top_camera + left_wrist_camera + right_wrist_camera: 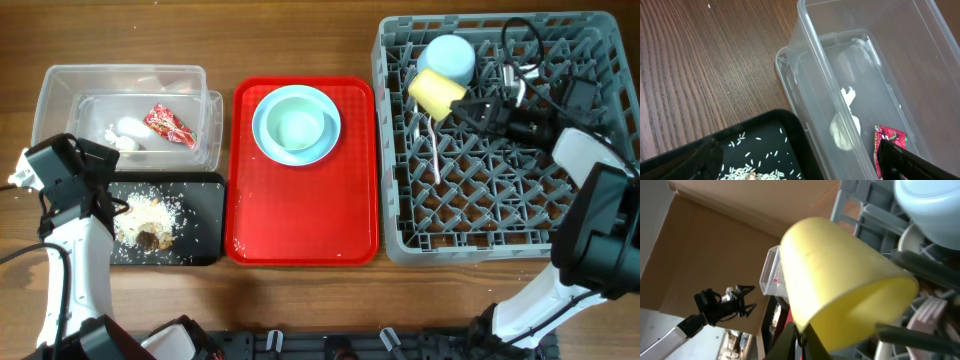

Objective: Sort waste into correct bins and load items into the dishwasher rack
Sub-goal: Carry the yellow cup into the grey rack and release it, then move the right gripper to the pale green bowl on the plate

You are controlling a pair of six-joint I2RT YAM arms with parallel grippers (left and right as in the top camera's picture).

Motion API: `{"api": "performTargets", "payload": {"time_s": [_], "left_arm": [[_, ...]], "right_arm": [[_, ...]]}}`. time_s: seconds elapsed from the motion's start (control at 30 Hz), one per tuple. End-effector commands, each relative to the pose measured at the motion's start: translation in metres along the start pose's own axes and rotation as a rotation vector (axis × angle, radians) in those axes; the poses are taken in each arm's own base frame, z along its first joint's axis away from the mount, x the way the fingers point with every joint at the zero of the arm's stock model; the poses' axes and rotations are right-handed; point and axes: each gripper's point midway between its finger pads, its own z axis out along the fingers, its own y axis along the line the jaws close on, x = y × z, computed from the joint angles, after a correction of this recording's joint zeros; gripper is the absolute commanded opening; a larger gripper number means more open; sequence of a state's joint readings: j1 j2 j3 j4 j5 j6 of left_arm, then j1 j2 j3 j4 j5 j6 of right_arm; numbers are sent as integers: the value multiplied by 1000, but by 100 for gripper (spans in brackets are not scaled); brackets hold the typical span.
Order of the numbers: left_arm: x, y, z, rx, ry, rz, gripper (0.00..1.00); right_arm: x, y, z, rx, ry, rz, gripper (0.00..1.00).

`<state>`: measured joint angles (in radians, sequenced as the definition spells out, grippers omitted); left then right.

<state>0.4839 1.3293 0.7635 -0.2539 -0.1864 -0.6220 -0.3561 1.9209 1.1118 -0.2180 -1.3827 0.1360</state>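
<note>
The grey dishwasher rack (500, 215) holds a small light blue bowl (448, 57), white cutlery (433, 150) and the yellow cup (437, 92). My right gripper (470, 106) is shut on the cup's rim, as the right wrist view shows (800, 340), with the cup (840, 280) tilted over the rack. A light blue plate (268, 145) with a pale green bowl (298, 125) sits on the red tray. The clear tub (60, 90) holds a red wrapper (170, 125) and tissue (125, 135). My left gripper (800, 170) is open and empty over the black tray's (200, 215) edge beside the tub (830, 85).
The red tray (300, 220) lies between the bins and the rack. Food scraps (145, 222) and rice grains (745, 170) lie in the black tray. Black cables (530, 50) run over the rack's far right corner. Bare wooden table lies around everything.
</note>
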Motion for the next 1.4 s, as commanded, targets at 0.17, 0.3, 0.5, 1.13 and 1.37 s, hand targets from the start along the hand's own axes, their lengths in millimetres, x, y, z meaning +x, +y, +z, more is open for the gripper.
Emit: {"api": "performTargets", "payload": {"time_s": [0.17,0.3,0.5,1.13,1.37], "left_arm": [[-8,-2,-4,8,-24,7,100],[-8,-2,-4,8,-24,7,100],[-8,-2,-4,8,-24,8,100],[-8,-2,-4,8,-24,7,100],[-8,-2,-4,8,-24,7,100]], "right_arm": [[6,-36,-16,143,-29,102,16],[10,-45,-22,261,-23,91,15],[-4,-36,-49,534,-64,5,15],[39,166,74,703,38,-836,39],[105,160,161,679,213,-1026,46]]}}
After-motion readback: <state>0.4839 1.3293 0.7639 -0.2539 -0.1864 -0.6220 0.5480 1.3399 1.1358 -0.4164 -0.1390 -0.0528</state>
